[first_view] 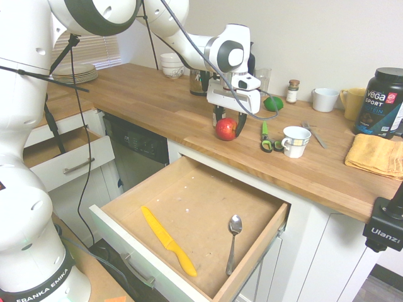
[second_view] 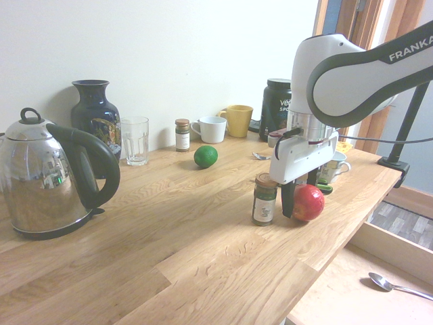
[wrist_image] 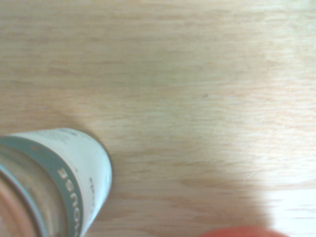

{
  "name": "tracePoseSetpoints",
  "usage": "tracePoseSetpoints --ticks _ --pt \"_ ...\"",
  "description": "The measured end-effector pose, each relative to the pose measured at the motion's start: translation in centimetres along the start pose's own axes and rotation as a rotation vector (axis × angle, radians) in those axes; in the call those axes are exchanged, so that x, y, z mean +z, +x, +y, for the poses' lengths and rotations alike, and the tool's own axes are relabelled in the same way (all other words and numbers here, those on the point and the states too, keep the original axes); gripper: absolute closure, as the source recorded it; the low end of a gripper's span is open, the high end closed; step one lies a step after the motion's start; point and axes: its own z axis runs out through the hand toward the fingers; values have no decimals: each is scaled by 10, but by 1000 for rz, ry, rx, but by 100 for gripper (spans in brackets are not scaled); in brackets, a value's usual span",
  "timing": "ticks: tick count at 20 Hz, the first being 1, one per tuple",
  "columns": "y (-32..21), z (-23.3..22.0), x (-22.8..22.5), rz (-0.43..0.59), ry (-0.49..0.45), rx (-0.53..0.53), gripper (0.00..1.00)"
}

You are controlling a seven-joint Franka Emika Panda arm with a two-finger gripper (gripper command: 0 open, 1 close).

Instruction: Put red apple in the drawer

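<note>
So the pincer (first_view: 227, 123) is right down at the table (second_view: 183, 230), fingers set wide with the red apple (first_view: 226, 129) sitting between them. Can't tell whether both fingers actually press on it. The apple's on the wood close to the front edge, just above the big open drawer (first_view: 189, 217), so it's outside the drawer. There's a spice jar (second_view: 264, 199) standing upright right by the pincer, on the kettle (second_view: 51, 172) side.

Inside the drawer you've got a yellow knife (first_view: 169, 241) and a metal spoon (first_view: 233, 244), apart from each other. Up on the wood, the green-handled scissors (first_view: 267, 139) lie beside a patterned cup (first_view: 295, 142), and the lime (second_view: 206, 157) sits further back toward the wall. Wrist view is pretty blurry, just the jar and a sliver of red apple at the edge.
</note>
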Motion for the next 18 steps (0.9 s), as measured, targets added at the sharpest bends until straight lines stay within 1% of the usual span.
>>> tracePoseSetpoints --ticks 10,18 --pt "0 0 -2 4 5 11 100" --pt "4 16 -45 42 49 31 100"
